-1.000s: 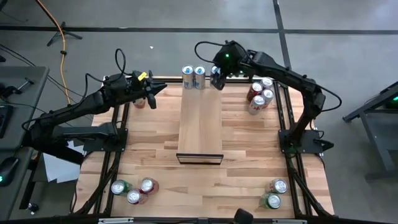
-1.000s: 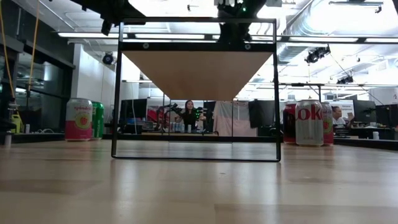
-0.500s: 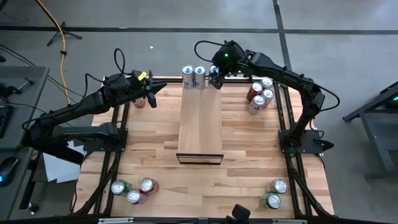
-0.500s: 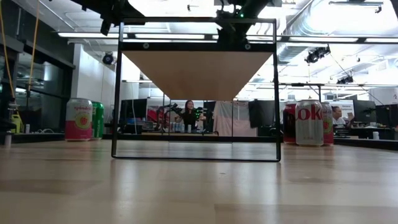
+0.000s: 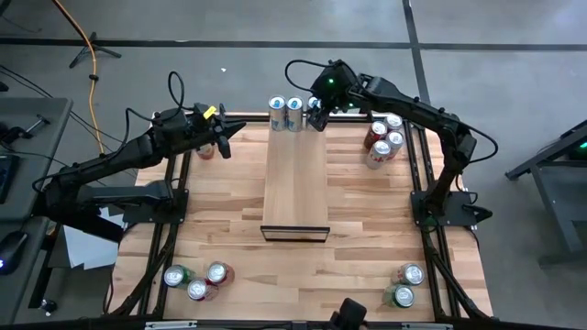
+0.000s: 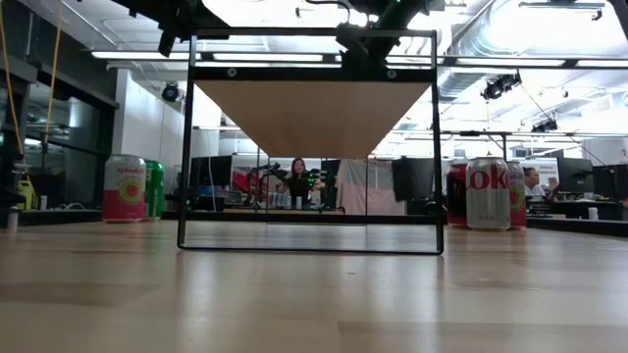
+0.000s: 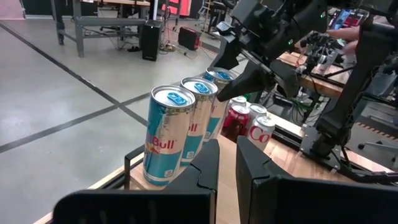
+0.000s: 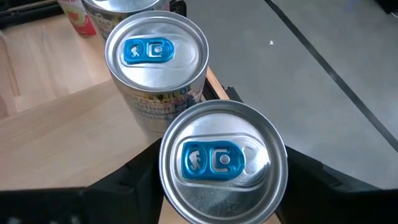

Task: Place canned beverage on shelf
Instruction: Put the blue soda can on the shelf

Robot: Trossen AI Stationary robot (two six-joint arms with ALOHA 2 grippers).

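While my right pincer [image 5: 315, 114] pinched the third slim can [image 8: 222, 163] at the shelf's [image 5: 295, 174] far end, the can stood upright just beside two like cans [image 5: 285, 113] already there. My left pincer [image 5: 223, 139] hung pressed together above the table [image 5: 229, 220], near a pink can [image 5: 204, 152].

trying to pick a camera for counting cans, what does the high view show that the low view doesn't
Only the high view: the slim cans at the shelf's far end, the right gripper around a third one, the left gripper shut beside the shelf, and both near-corner can groups.
Only the low view: can labels side-on, such as the pink can, and people in the room behind.
Both: the shelf and tabletop.
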